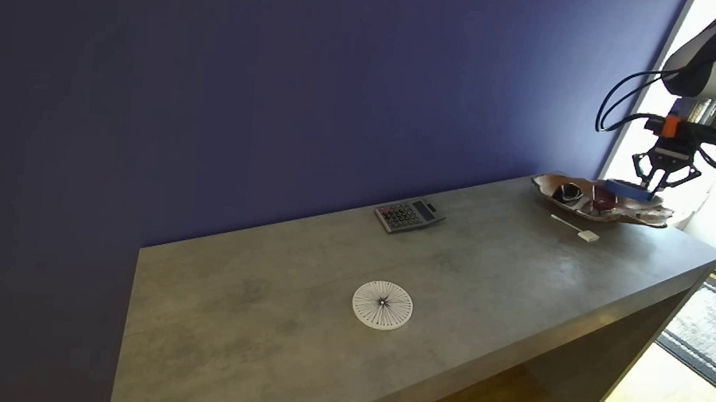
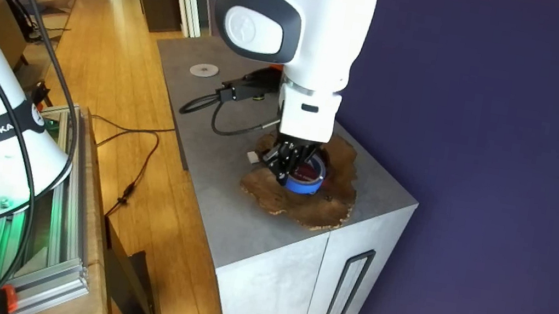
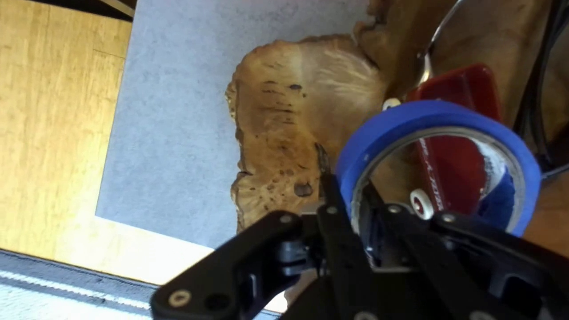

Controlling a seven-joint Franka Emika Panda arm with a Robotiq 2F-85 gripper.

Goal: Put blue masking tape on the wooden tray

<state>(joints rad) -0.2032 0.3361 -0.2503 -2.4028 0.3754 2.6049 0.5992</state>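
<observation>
The blue masking tape (image 1: 627, 189) is a blue ring over the wooden tray in both exterior views (image 2: 302, 187). It also shows large in the wrist view (image 3: 426, 114). My gripper (image 1: 650, 185) is shut on the tape's ring wall, one finger outside and one inside the ring, as the wrist view (image 3: 344, 184) shows. The wooden tray (image 1: 647, 215) is brown and irregular, at the end of the grey counter; its rim and pale grain show in the wrist view (image 3: 284, 115). I cannot tell whether the tape touches the things below it.
In the tray lie a red object with white wheels (image 3: 475, 91) and a dark looped object (image 1: 567, 192). A small white adapter (image 1: 587, 236) lies in front of the tray. A calculator (image 1: 409, 214) and a white disc (image 1: 382, 304) lie farther along the counter. A purple wall runs behind.
</observation>
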